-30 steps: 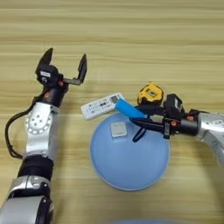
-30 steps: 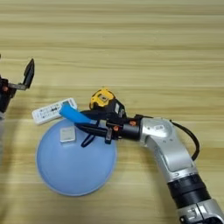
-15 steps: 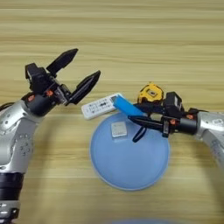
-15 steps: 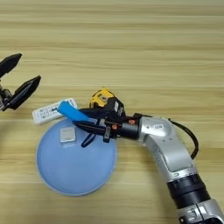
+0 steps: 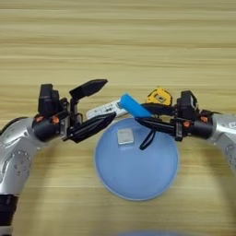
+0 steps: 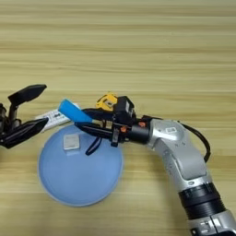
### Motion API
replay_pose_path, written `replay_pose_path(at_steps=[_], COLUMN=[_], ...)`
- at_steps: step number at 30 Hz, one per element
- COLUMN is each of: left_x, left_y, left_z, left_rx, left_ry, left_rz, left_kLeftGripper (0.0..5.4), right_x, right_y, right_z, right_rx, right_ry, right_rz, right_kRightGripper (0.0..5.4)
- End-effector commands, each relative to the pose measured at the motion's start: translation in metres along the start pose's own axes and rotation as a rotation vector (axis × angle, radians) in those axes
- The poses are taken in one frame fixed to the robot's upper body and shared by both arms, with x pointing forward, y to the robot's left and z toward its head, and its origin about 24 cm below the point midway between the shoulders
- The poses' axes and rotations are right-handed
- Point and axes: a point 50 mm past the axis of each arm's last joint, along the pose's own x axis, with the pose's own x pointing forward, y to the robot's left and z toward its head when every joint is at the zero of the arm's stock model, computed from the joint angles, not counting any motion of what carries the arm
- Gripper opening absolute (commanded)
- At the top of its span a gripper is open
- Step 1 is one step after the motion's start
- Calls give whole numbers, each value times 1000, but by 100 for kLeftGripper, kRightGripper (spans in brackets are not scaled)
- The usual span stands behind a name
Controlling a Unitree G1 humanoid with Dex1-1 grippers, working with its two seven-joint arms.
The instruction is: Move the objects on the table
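I have the blue bar [image 5: 135,106] pinched at the tips of my right gripper [image 5: 140,115]: its two black fingers close on the bar's lower right end, and the bar sticks up and away to the left of them, tilted, lifted off the table [image 5: 115,41]. It hangs over the far rim of the pale-blue plate [image 5: 138,173], which lies just below and ahead of those fingertips.

The white remote [image 5: 107,110] lies flat on the wood immediately beyond the bar, on the left side of the right gripper's tips, its near end touching or overlapping the plate's rim; I cannot tell which. Its right end is hidden behind the bar.

My left gripper [image 5: 105,100] comes in from the opposite side with its fingers spread wide. The upper finger [image 5: 90,88] stands above the remote's far left end, and the lower finger [image 5: 92,127] is raised in the air, just nearer than the remote in my view, its point reaching the plate's edge there. The remote only lines up with the gap between them in my view; it lies well below, and neither finger touches it.

The yellow-and-black tape measure [image 5: 159,97] sits just behind the right gripper's upper finger. A small grey square tile [image 5: 125,136] rests on the plate, below the bar and between the two grippers' tips.
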Motion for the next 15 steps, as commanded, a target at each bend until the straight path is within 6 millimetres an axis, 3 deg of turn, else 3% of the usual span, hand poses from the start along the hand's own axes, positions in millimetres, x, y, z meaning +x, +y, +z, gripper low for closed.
replay_pose_path(at_steps=[1,15], left_x=[6,18], left_y=[0,-2], left_z=[-2,-12], left_rx=[4,14], left_ry=[42,87], left_rz=[-42,-103], left_kLeftGripper=[540,540], right_x=[3,16], right_y=[6,20], right_z=[5,8], right_rx=[1,13], right_ry=[-25,-49], right_rz=[43,121], right_kRightGripper=[142,142])
